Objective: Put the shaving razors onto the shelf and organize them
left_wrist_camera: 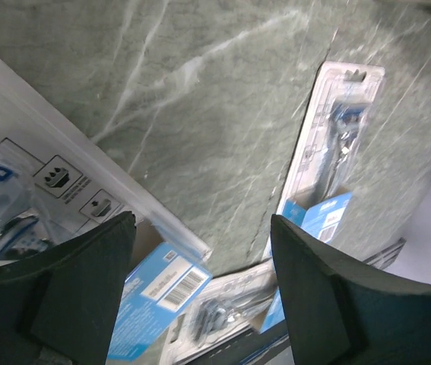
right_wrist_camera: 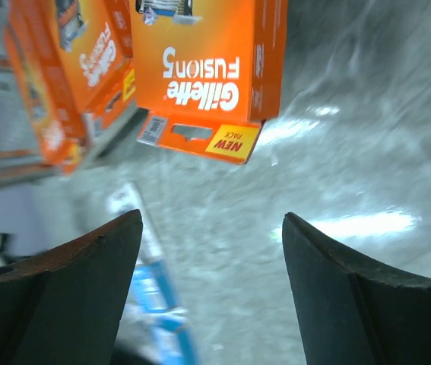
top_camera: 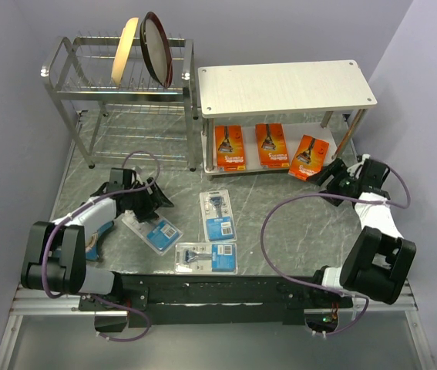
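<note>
So, orange packs [top_camera: 272,145] shelved; left claw [top_camera: 150,206], open, should drop onto the left blue pack [top_camera: 156,231]; right claw [top_camera: 329,179] open too, empty.

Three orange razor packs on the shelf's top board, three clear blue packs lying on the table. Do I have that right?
Not quite. The three orange razor packs are on the white shelf's lower board, beneath the top board, as the top external view shows. The three clear blue packs do lie on the table.
</note>
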